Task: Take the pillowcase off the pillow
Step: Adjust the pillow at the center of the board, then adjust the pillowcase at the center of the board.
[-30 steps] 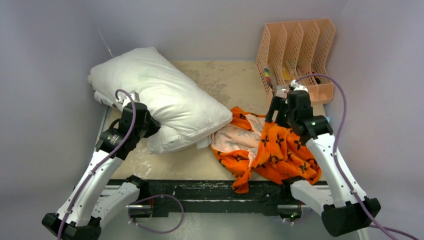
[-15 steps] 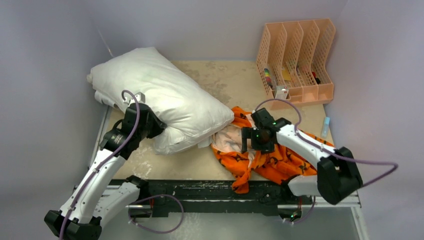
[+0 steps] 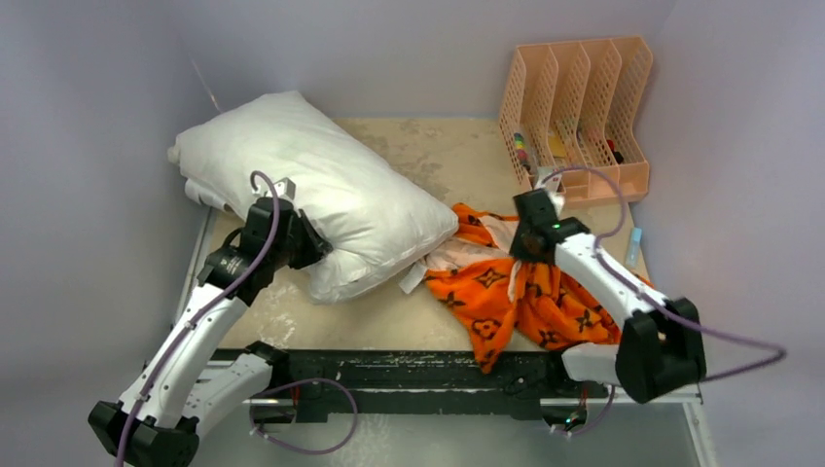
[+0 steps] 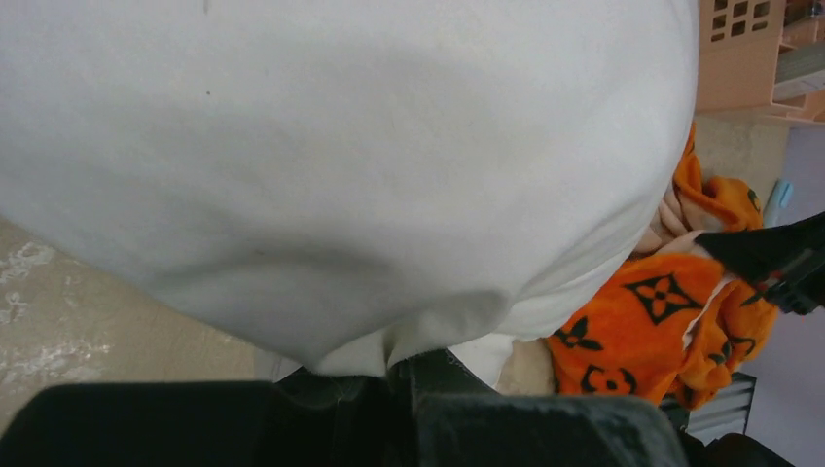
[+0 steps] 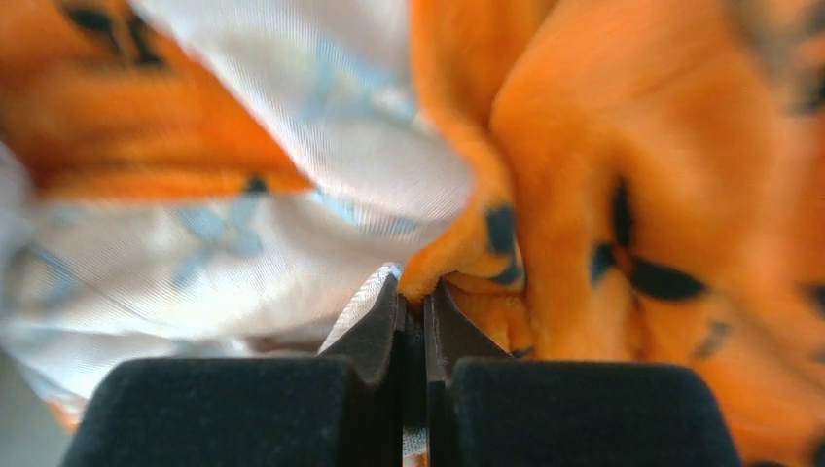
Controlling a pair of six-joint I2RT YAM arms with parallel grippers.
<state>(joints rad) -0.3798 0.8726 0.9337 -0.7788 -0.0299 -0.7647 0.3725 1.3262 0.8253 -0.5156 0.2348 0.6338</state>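
Orange plush with black flower motifs, the single pillowcase [image 3: 530,304] lies crumpled on the near right of the table [image 3: 438,156], its pale lining turned out on the left side and lying just beside the right end of the one white pillow [image 3: 321,185]. The pillow is bare and stretches slantwise from the far left corner toward the middle. The right gripper [image 3: 528,257] points down into the heap. From above its wrist hides the fingertips, but the right wrist view shows the right gripper [image 5: 413,292] with its jaws all but closed, pinching a fold where orange plush meets the whitish lining. The left gripper [image 3: 317,249] is at the pillow's near edge. The left wrist view shows its dark fingers [image 4: 438,375] drawn together, with a pucker of white fabric gathered into them, so it is clenched on the pillow. That view also shows the pillowcase beyond the pillow's rounded end. Only the top view shows the whole of the one peach desk organiser [image 3: 584,107], with four slots, at the far right.
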